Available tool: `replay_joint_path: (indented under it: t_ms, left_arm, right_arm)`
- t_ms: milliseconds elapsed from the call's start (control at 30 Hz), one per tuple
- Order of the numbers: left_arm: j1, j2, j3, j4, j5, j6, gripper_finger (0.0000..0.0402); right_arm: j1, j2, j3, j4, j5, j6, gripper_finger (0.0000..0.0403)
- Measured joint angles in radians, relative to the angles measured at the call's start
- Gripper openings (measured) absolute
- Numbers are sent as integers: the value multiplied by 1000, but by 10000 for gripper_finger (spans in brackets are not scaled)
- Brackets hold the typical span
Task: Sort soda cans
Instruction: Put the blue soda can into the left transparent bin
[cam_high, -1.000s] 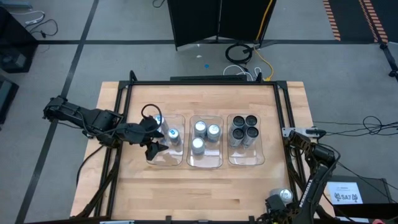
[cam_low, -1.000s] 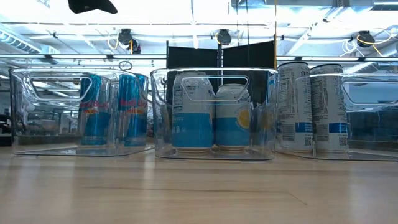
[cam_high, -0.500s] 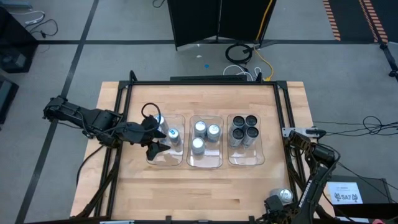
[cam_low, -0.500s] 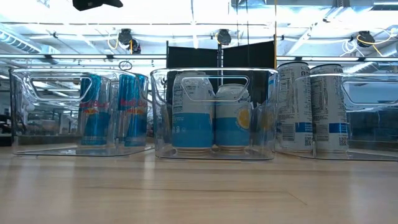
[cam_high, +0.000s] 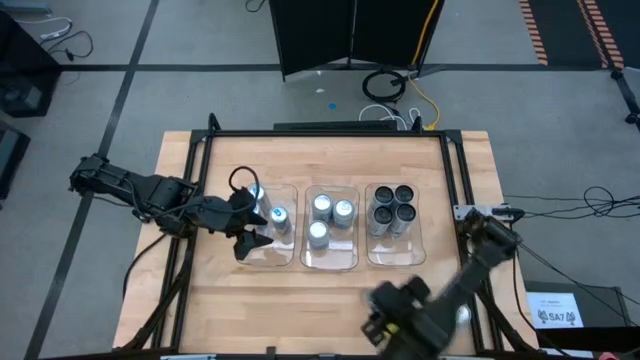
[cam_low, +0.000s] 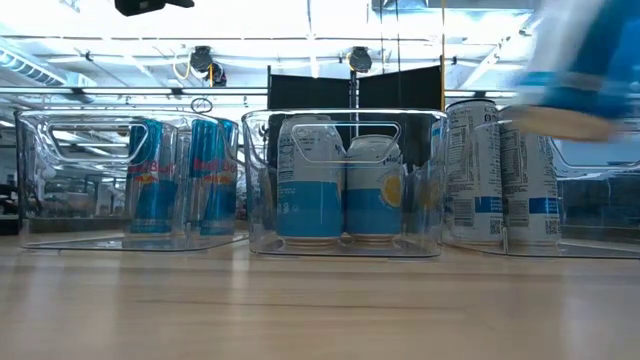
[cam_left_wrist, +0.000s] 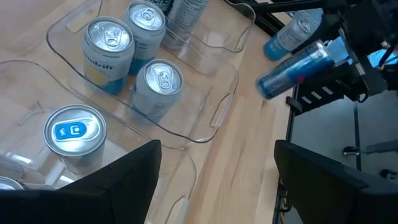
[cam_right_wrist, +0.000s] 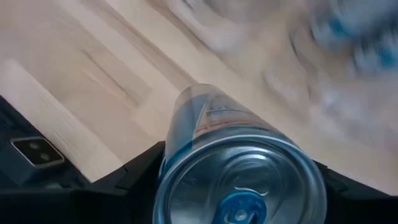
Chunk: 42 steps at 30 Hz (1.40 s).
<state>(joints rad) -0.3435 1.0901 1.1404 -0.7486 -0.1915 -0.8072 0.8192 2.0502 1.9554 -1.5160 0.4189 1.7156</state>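
On the light wooden worktop (cam_high: 330, 300) stood three clear plastic rectangular trays in a row. The left tray (cam_high: 262, 258) held two slim blue-and-silver soda cans with a blue tab mark on the top (cam_left_wrist: 74, 132); the low view showed them upright. The middle tray (cam_high: 330, 262) held three shorter cans with plain bright silver tops (cam_high: 321, 206), blue and white on the side. The right tray (cam_high: 395, 258) held four tall cans with dark grey tops (cam_high: 392, 207), packed two by two and touching each other.

The left gripper (cam_high: 250, 227) hovered over the left tray, just above its near part, with both dark fingers (cam_left_wrist: 106, 190) spread wide apart and nothing between them.

The right gripper (cam_high: 400, 315) was over the near part of the worktop, in front of the right tray and well apart from it, and it was blurred in the high view. It was clamped around one more slim blue-and-silver can (cam_right_wrist: 239, 168), the same kind as those in the left tray, with a blue tab mark on its top. In the left wrist view this can (cam_left_wrist: 293, 68) lay tilted almost on its side in the gripper, lifted from the wood. Another blue-and-silver can (cam_left_wrist: 292, 37) showed beyond it near the worktop's edge.

So I counted eleven cans in all.
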Motion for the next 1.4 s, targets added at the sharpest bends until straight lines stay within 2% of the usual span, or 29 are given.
replay_joint_path:
  t_ms: [167,233,333,433,567,833,967,1200,1400]
  left_arm:
    - [0,0,0,0,1,1,322]
    - [1,0,0,-3,1,1,322]
    - [3,0,0,-24,1,2,322]
    - [-4,0,0,-64,13,0,322]
    - [-33,0,0,-95,31,1,322]
    - [-80,0,0,-120,31,3,322]
    - [-84,0,0,-133,19,3,322]
    - [-84,24,-1,-123,1,1,322]
    - [-85,133,-2,-93,9,1,322]
  right_arm:
    - [-162,0,54,135,-11,-429,244]
    - [-225,0,67,186,-48,-563,244]
    - [-310,-1,77,287,-124,-716,244]
    - [-372,0,80,377,-172,-795,244]
    - [-425,9,80,446,-214,-841,244]
    - [-459,12,80,575,-243,-852,243]
    - [-459,24,81,538,-250,-853,243]
    - [-420,58,80,369,-324,-782,243]
    - [-380,58,80,315,-320,-728,243]
